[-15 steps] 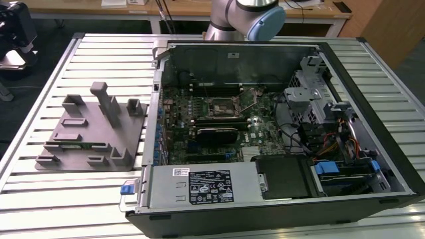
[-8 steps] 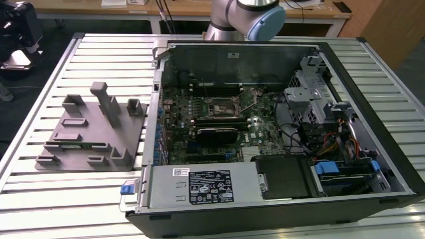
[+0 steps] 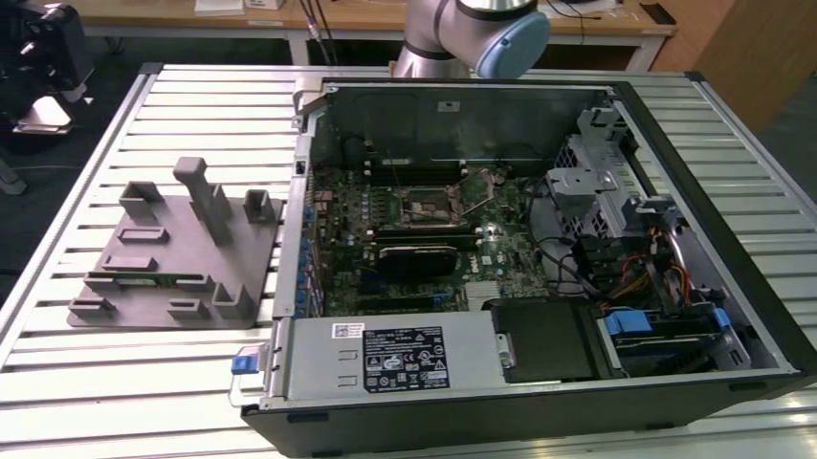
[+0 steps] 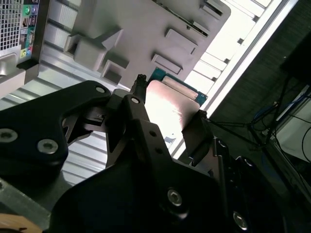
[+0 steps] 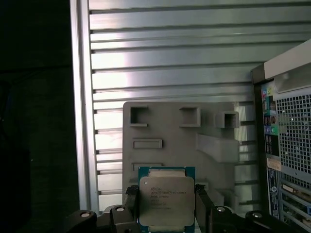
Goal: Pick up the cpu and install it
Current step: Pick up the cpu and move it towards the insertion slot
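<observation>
Silver-lidded, green-rimmed: grips the small flat square cpu by two opposite edges in the black metal claw, its fingers wide apart on it. Holds it raised clear of the pale grey moulded fixture plate on the ribbed aluminium table. Has the black-framed motherboard socket well apart, inside the open computer case, to the exterior view's right of that plate. Bears lid print, left unread.

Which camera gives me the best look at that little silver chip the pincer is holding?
The first wrist view: the cpu faces the camera squarely, silver top and green rim clear, clamped in the pincer. The second wrist view catches it slanted, washed by glare, partly behind the pincer's fingers.
</observation>
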